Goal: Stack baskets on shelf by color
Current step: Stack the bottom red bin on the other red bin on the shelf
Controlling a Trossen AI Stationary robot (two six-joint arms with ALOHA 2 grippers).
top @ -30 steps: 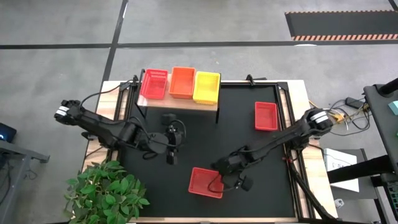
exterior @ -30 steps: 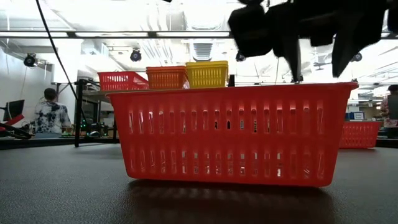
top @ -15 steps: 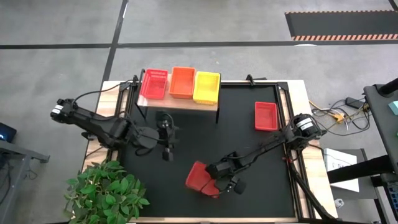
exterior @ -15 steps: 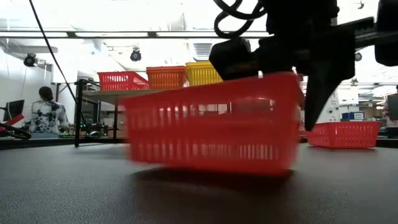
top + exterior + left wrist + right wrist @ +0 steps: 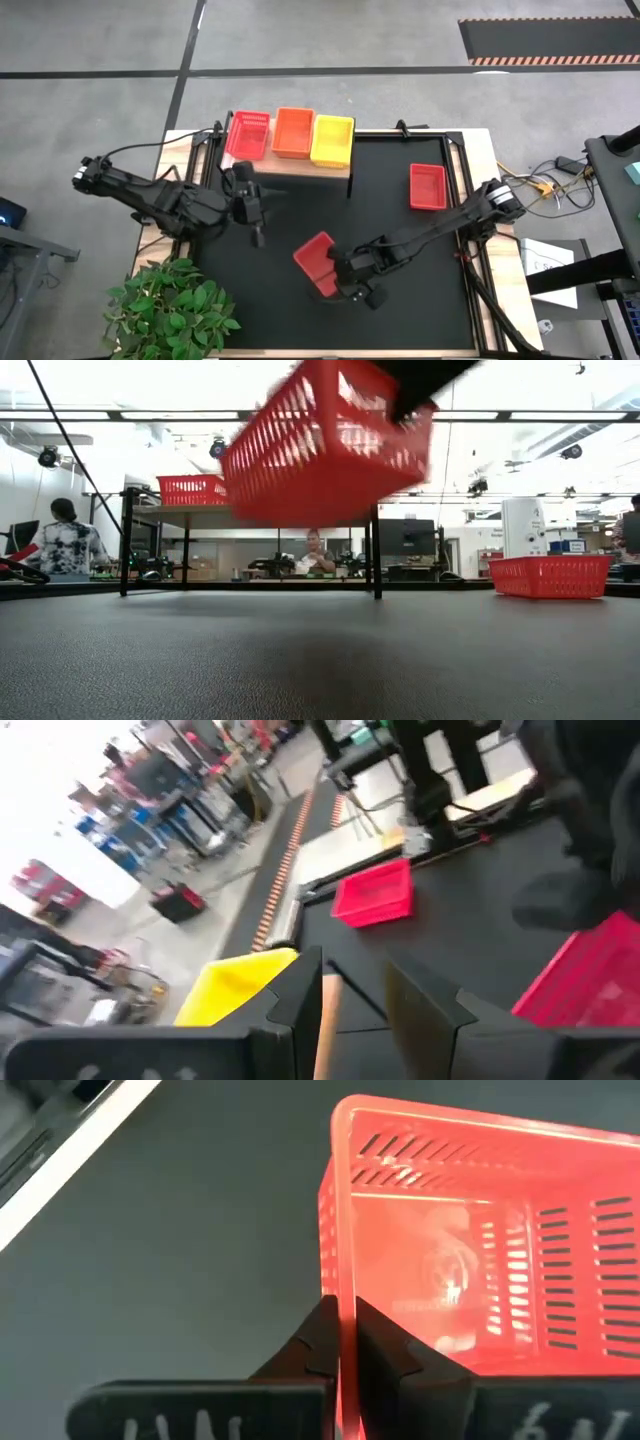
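A red basket (image 5: 318,265) hangs tilted above the black mat (image 5: 400,230), with my right gripper (image 5: 343,276) shut on it. In the low view this basket (image 5: 325,445) is well clear of the mat. On the wooden shelf (image 5: 300,166) at the far edge stand a red basket (image 5: 249,134), an orange basket (image 5: 294,131) and a yellow basket (image 5: 332,141), side by side. Another red basket (image 5: 428,186) rests on its bottom on the mat at the right. My left gripper (image 5: 255,205) is open near the shelf's front, nothing between its fingers (image 5: 300,995). My right gripper pinches one wall of the red basket at its rim (image 5: 341,1305), one finger inside the basket and one outside. The basket is lifted clear of the mat and tilted, its open side turned partly toward the gripper.
A potted plant (image 5: 170,305) stands at the table's near left corner. The shelf's black legs (image 5: 128,540) rise from the mat at the far side. People (image 5: 75,540) sit in the room beyond the table. Bare mat lies between the shelf and the right-hand red basket.
My right gripper has shut on the red basket's wall and raised it off the mat, carrying it toward the table's left and far edges; the basket has tipped from level to tilted. My left gripper has moved toward the table's left and far edges, nearer the shelf.
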